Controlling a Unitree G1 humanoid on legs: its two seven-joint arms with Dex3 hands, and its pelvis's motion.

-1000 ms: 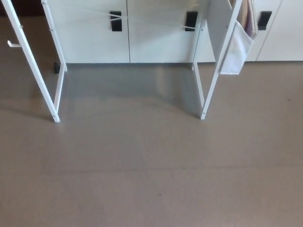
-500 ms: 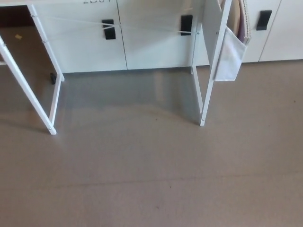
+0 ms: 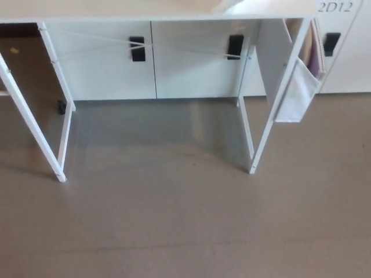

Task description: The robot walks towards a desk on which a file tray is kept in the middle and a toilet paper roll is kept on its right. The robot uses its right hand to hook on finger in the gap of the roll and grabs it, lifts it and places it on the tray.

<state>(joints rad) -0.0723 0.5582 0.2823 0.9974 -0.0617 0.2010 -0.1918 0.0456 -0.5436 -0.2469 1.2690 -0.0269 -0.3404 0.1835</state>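
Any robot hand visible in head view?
No, the frame shows the white thin-legged desk, grey floor and white black-handled cabinets, no robot hand.

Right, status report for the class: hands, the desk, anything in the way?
Both hands out of view. Desk ahead, only front edge showing; roll not seen. No obstacle on floor before it.

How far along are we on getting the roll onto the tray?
Nothing is done yet: neither the roll nor either hand shows. In hand is the approach: the front edge of the desk sits at the top of the view, floor before it. Left: close in, hook the roll, lift it, set it on the tray.
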